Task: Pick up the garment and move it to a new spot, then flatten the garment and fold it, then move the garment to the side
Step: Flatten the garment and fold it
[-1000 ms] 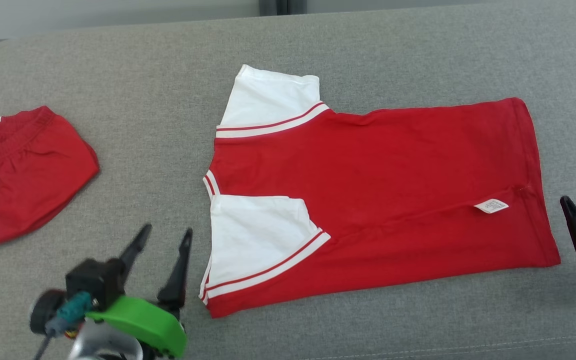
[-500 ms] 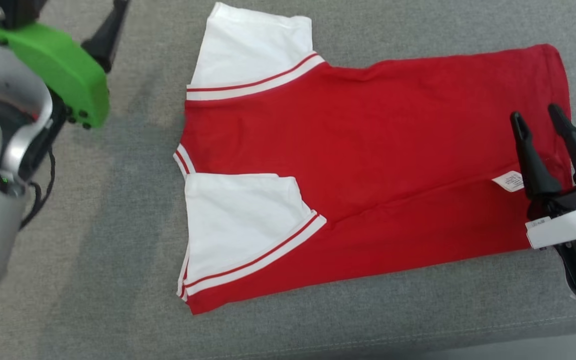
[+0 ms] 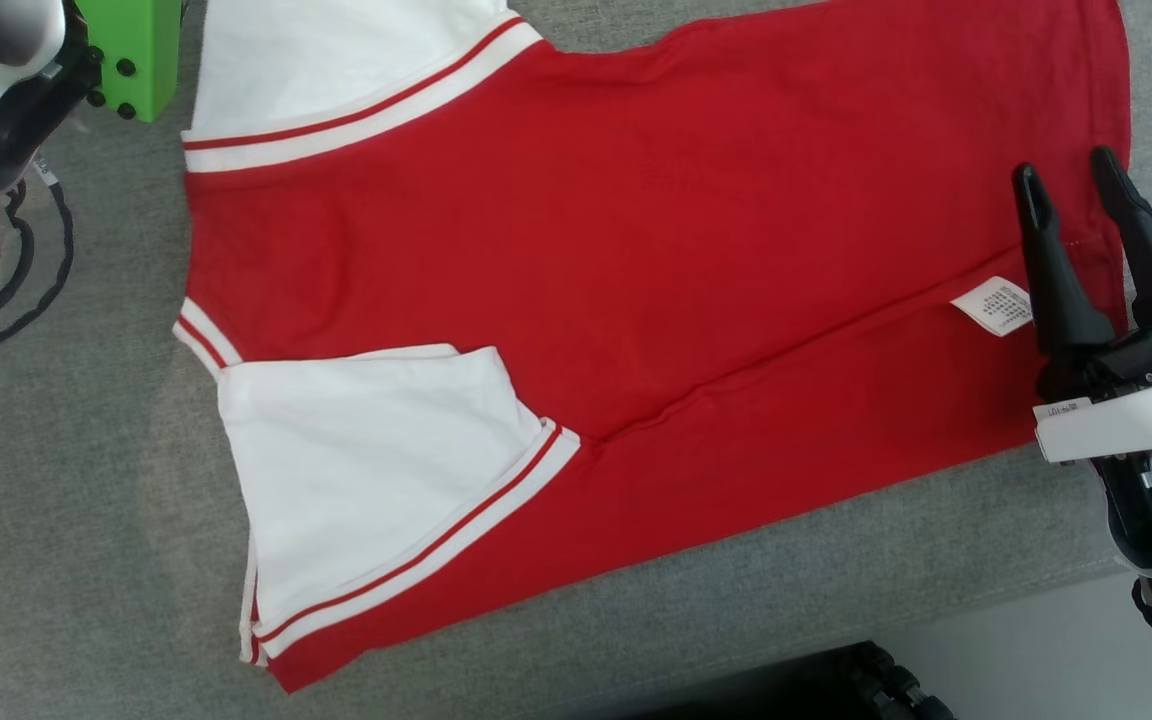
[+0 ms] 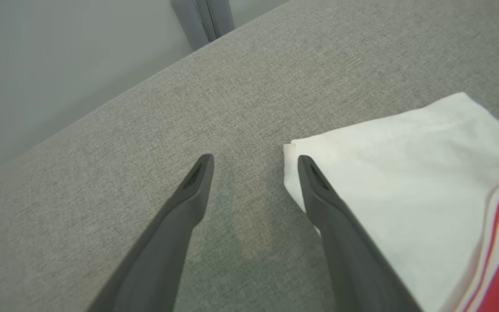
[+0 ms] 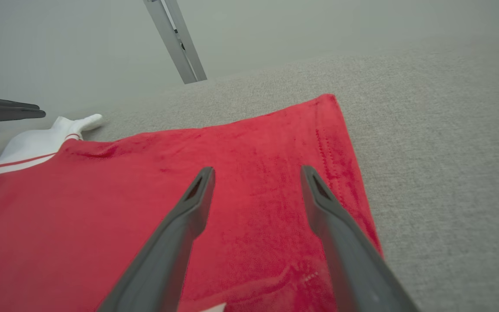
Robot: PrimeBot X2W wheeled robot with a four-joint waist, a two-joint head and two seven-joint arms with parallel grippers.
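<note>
The garment, a red shirt with white sleeves, lies flat on the grey fabric surface. Its near sleeve is folded in over the red body, and a white label shows near the hem. My right gripper is open above the hem end, with red cloth under its tips. My left gripper is open just above the surface at the far white sleeve, its right finger over the sleeve's corner. Its green wrist is at the upper left.
The surface's front edge runs along the lower right, with pale floor and a dark wheeled part below it. A grey post stands against the wall behind. Bare grey fabric lies left of the shirt and beyond its hem.
The camera has tipped down and closer, so the picture shifted. My left arm went from the near left up to the far sleeve. My right gripper came in over the shirt's hem.
</note>
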